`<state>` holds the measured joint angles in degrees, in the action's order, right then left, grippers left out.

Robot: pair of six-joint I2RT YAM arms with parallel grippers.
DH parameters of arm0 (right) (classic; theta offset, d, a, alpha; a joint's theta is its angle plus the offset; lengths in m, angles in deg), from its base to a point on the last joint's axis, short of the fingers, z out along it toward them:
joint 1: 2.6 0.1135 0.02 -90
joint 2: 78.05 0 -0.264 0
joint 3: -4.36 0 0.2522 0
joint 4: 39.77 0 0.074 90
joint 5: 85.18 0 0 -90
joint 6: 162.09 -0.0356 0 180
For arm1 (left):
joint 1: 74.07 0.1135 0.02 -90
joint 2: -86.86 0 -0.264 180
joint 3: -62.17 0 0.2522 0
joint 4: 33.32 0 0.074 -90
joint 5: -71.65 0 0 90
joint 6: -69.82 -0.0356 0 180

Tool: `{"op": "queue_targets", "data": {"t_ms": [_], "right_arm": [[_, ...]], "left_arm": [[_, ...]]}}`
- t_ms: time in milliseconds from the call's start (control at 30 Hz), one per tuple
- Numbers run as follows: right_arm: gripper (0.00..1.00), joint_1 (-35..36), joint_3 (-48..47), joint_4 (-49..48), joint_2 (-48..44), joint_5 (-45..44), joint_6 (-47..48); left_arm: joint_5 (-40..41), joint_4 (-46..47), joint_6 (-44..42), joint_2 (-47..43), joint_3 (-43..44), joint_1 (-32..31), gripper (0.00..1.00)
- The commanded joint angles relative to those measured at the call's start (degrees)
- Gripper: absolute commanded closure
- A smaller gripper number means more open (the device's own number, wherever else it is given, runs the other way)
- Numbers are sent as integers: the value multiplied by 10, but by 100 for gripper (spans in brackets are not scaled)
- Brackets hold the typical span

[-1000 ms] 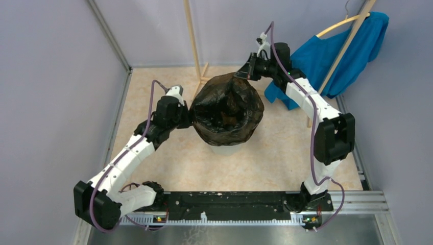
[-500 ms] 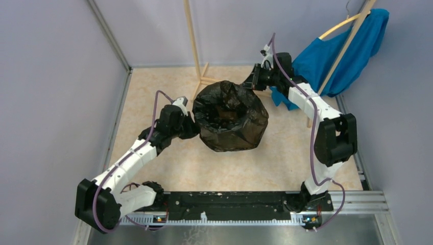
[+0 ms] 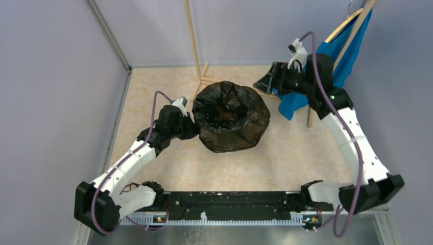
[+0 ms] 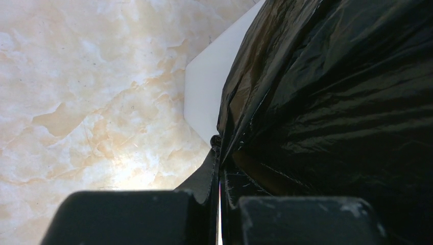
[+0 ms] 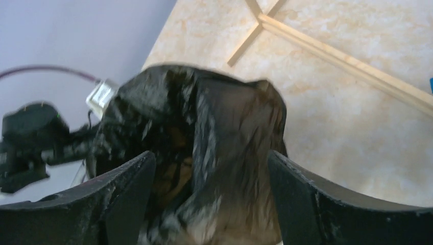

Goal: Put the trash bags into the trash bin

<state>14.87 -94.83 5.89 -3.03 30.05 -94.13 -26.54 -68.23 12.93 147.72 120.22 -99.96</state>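
My left hand (image 3: 190, 124) pinches the trash bag (image 3: 232, 120) draped over the trash bin (image 4: 204, 97), center frame; my right hand (image 3: 266, 84) hangs spread wide, upper right.

**Left arm** (image 3: 127, 161): stretched forward and inward from its base, with the wrist turned toward the centre. **Left tool** (image 4: 218, 148): jaws pressed together, pinching a fold of the trash bag (image 4: 332, 102). **Right arm** (image 3: 352, 138): elbow joint low at the near right, the long forearm reaching far forward to a raised wrist. **Right tool** (image 5: 209, 158): fingers (image 5: 122, 194) spread wide, gripping nothing.
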Motion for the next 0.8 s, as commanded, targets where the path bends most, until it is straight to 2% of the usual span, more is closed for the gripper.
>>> {"op": "queue_targets", "data": {"t_ms": [0,67,200,267,333,533,667,767], "right_arm": [[16,-6,89,7,-96,15,-21],[11,-23,143,-27,-143,40,-55],[11,-117,248,-108,-206,150,-133],[11,-167,316,-200,-220,244,-202],[12,-205,388,-347,-226,312,-286],[11,-212,479,-484,-205,328,-359],[16,-212,519,-613,-175,349,-442],[17,-206,538,-661,-161,351,-458]], "left_arm": [[-14,-2,-6,-3,11,3,100],[-11,-9,-11,-2,15,4,100],[-7,-18,-19,-1,21,4,100],[-10,-17,-18,1,22,3,100],[-14,-15,-16,1,22,3,100],[-19,-14,-15,-3,22,3,100],[-20,-17,-15,-8,21,3,100],[-20,-17,-13,-11,20,3,100]]}}
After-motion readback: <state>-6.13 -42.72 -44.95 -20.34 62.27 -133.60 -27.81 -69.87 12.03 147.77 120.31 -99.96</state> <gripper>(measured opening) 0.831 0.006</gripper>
